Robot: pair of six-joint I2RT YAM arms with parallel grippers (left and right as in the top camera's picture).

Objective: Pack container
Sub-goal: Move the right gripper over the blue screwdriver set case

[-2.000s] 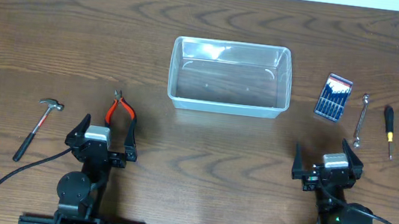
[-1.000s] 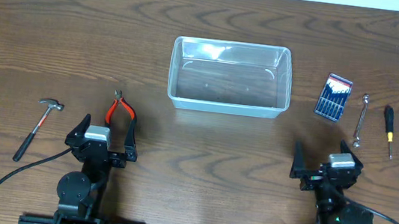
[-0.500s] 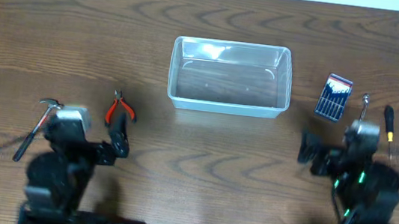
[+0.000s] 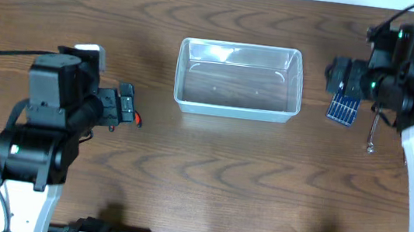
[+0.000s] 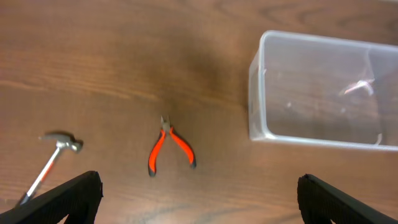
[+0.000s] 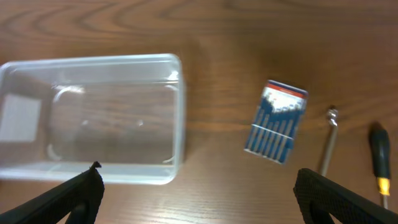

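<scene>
The clear rectangular container stands empty at the table's middle back; it also shows in the left wrist view and the right wrist view. My left gripper is open and empty, high above the orange-handled pliers and the hammer. My right gripper is open and empty, high over the blue screwdriver set, just right of the container. In the overhead view the hammer is hidden under my left arm, and only a red tip of the pliers shows.
A small metal wrench and a black-and-yellow screwdriver lie right of the blue set. The wrench also shows in the overhead view. All the tools lie flat on the wooden table.
Both arms have risen from the front edge and swung forward. The left one is now over the pliers and hammer, the right one over the blue set. No object has moved.
</scene>
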